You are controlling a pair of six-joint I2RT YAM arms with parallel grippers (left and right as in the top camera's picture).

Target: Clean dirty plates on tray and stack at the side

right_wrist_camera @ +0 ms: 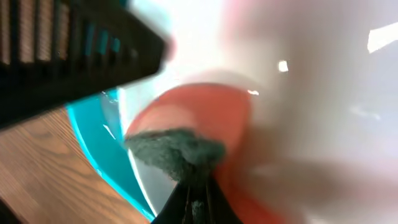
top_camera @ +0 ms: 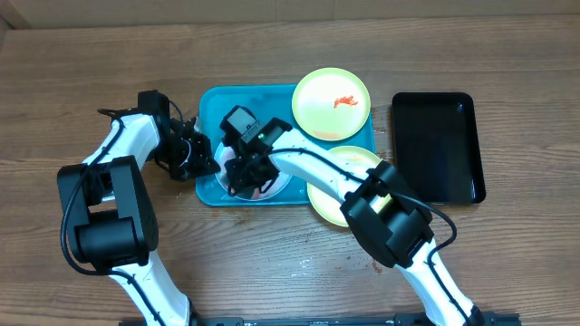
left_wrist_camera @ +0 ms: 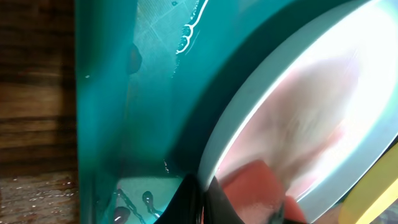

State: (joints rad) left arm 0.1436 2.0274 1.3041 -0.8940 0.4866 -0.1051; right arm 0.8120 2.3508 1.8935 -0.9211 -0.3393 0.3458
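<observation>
Although both arms crowd over the turquoise tray (top_camera: 213, 104), the things around it are plain to see. A narrower black tray (top_camera: 433, 145) lies on the wooden tabletop (top_camera: 91, 54), just beyond the tray's right side. A yellow plate with a green rim (top_camera: 331, 101) overlaps the tray's far right corner and carries a smear of red sauce (top_camera: 343, 101). A second yellow plate (top_camera: 355, 158) overlaps the near right corner, with the right arm crossing over it. Inside the tray, toward its near edge, lies the pale blue-white plate (left_wrist_camera: 323, 93), mostly hidden from above by both hands. Its face looks washed pink. A string of small bubbles (left_wrist_camera: 189, 28) sits on the tray floor beside it.

The right hand (top_camera: 252, 174) is clamped on a red sponge (right_wrist_camera: 199, 118), whose red side is pressed to that plate. The left hand (top_camera: 201, 156) is closed at the tray's left side, next to the plate's rim. I cannot tell whether it pinches the rim.
</observation>
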